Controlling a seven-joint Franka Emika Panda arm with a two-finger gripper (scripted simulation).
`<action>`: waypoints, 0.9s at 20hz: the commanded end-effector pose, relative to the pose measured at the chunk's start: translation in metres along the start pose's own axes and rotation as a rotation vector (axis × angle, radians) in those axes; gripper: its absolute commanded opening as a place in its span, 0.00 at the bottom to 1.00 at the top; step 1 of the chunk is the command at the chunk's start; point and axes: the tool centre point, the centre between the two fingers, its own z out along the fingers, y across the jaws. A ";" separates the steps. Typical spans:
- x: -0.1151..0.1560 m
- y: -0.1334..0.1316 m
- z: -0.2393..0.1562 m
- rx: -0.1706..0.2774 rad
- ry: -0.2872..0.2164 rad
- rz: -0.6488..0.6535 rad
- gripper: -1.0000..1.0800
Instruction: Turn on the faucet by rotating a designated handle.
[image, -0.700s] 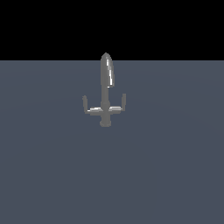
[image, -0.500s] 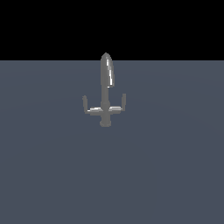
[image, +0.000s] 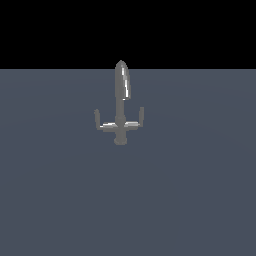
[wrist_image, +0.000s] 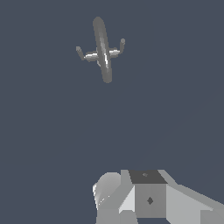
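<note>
- pincer (wrist_image: 131, 205) seen only in the wrist view, as pale blocky parts at the picture's edge; not in the exterior view at all.
- impossible to tell how far open: fingertips not shown. holding nothing, as far as can be seen.
- well apart from the faucet (image: 120, 107), with only bare grey floor (image: 190, 200) between.
- faucet standing alone on the floor: tall bullet-shaped spout (image: 121, 85) in the middle, thin crossbar (image: 119, 125) low down, one short upturned peg at each end.
- handle probably one of these pegs, either the peg at the exterior view's left (image: 97, 119) or the peg at the exterior view's right (image: 141, 115); which one is designated, not told by the pictures.
- first risk: going to the wrong peg, because the two look alike.
- second risk: closing on the spout instead, much bigger and just beside both pegs.
- third risk: slipping off the peg while turning, since so small and smooth; a shallow grip would cause this.
- fourth risk: hitting the spout or crossbar with a finger during a long approach, if lined up badly.
</note>
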 end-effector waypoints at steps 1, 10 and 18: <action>0.000 0.000 -0.001 -0.003 0.001 -0.004 0.00; 0.001 0.000 -0.018 -0.072 0.035 -0.074 0.00; 0.003 -0.003 -0.048 -0.209 0.073 -0.207 0.00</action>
